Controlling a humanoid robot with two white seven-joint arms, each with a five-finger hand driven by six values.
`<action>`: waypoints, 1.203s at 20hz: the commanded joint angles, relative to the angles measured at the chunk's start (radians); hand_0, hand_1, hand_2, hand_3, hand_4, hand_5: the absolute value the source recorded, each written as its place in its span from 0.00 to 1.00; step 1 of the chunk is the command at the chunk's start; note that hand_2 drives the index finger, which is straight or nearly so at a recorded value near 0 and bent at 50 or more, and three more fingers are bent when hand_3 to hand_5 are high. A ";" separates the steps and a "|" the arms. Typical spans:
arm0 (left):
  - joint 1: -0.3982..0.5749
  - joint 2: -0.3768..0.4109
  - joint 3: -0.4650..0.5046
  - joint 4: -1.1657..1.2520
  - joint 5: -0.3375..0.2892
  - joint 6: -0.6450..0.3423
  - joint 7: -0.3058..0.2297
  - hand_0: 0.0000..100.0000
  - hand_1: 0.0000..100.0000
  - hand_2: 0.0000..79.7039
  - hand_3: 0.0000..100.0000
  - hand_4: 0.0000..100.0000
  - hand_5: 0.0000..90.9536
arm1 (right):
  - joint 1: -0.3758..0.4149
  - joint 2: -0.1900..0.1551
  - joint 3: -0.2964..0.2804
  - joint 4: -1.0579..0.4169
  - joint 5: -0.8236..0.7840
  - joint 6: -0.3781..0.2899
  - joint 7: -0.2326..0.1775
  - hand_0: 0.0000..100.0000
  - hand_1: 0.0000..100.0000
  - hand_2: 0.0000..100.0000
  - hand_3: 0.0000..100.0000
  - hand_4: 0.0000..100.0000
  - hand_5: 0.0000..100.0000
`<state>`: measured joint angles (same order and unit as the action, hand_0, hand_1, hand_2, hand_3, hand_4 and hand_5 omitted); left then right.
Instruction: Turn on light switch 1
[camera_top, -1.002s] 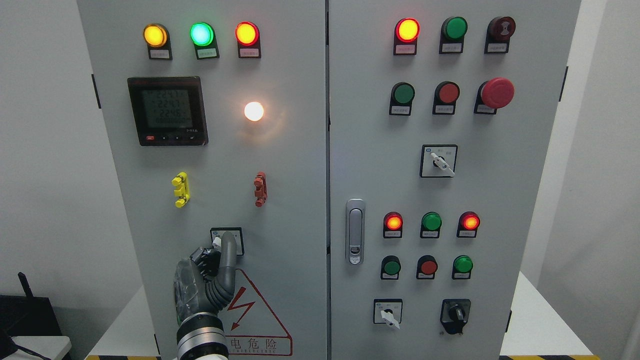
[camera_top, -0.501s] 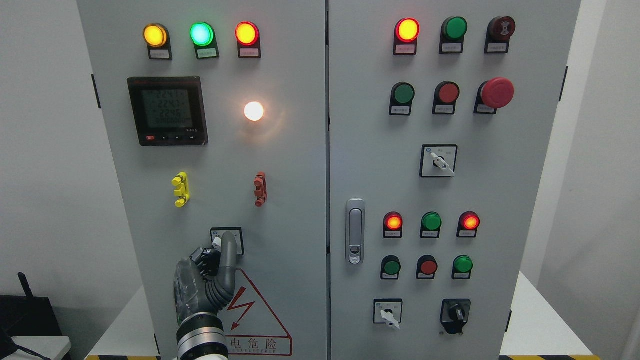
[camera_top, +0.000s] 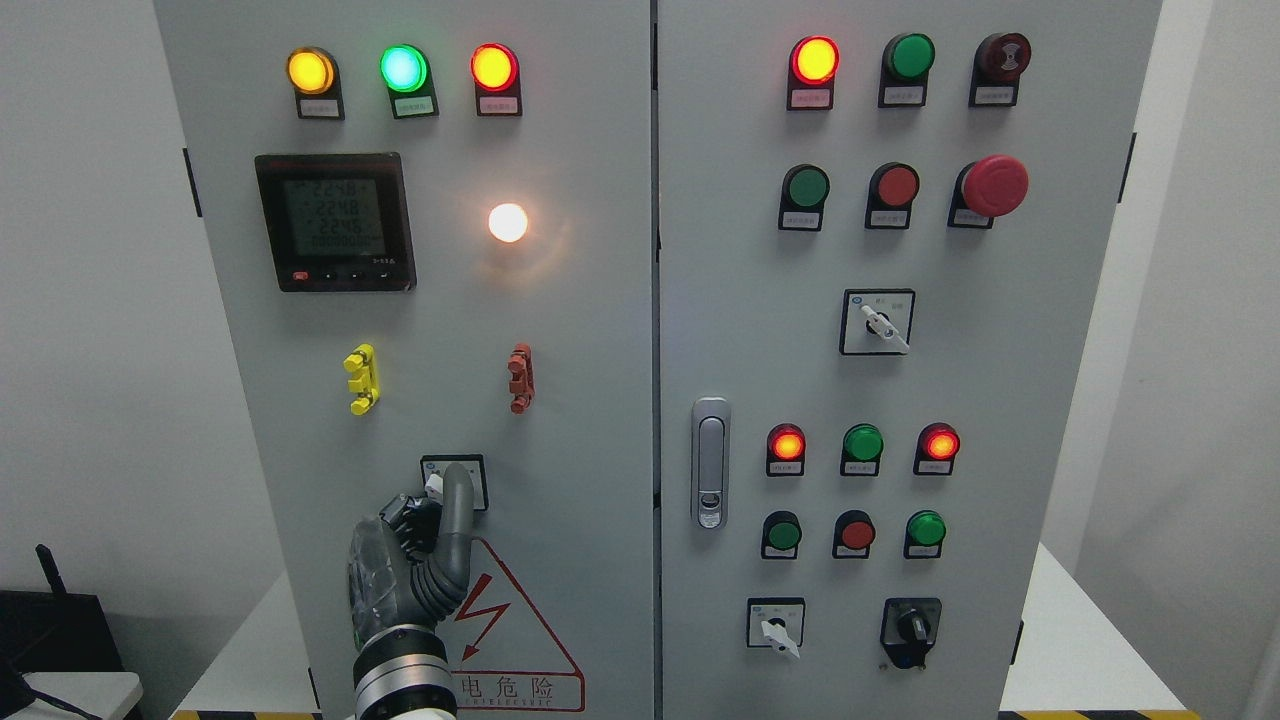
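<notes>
Light switch 1 (camera_top: 478, 470) is a small square rotary switch low on the cabinet's left door (camera_top: 590, 400). My left hand (camera_top: 436, 492) reaches up from the bottom edge and covers most of it. The long grey finger (camera_top: 457, 500) lies across the switch plate, and the curled fingers (camera_top: 408, 518) press in from the left. The switch's white knob (camera_top: 433, 486) shows pinched between them. Above, the round white lamp (camera_top: 508, 222) glows. My right arm is out of view.
On the left door sit three lit pilot lamps (camera_top: 401, 68), a digital meter (camera_top: 334, 221), yellow (camera_top: 361, 379) and red (camera_top: 520, 378) clips, and a warning triangle (camera_top: 505, 625). The right door carries buttons, rotary switches (camera_top: 877, 322) and a handle (camera_top: 710, 462).
The hand and switch have not moved; only the meter's digits flicker.
</notes>
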<state>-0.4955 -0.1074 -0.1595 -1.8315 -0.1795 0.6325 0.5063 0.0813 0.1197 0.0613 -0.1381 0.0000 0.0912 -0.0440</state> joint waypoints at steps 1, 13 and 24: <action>0.000 0.000 0.000 0.000 0.000 0.000 0.000 0.23 0.26 0.72 0.82 0.81 0.83 | 0.000 0.000 0.000 0.000 -0.017 -0.001 0.000 0.12 0.39 0.00 0.00 0.00 0.00; 0.000 0.000 0.000 0.000 0.000 0.000 0.000 0.22 0.26 0.72 0.82 0.81 0.83 | 0.000 0.000 0.000 0.000 -0.017 -0.001 0.000 0.12 0.39 0.00 0.00 0.00 0.00; 0.000 0.000 0.000 0.000 0.000 0.000 0.000 0.22 0.25 0.72 0.82 0.81 0.83 | 0.000 0.000 0.000 0.000 -0.017 -0.001 0.000 0.12 0.39 0.00 0.00 0.00 0.00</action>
<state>-0.4955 -0.1074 -0.1595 -1.8316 -0.1795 0.6325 0.5063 0.0813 0.1197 0.0614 -0.1381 0.0000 0.0912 -0.0441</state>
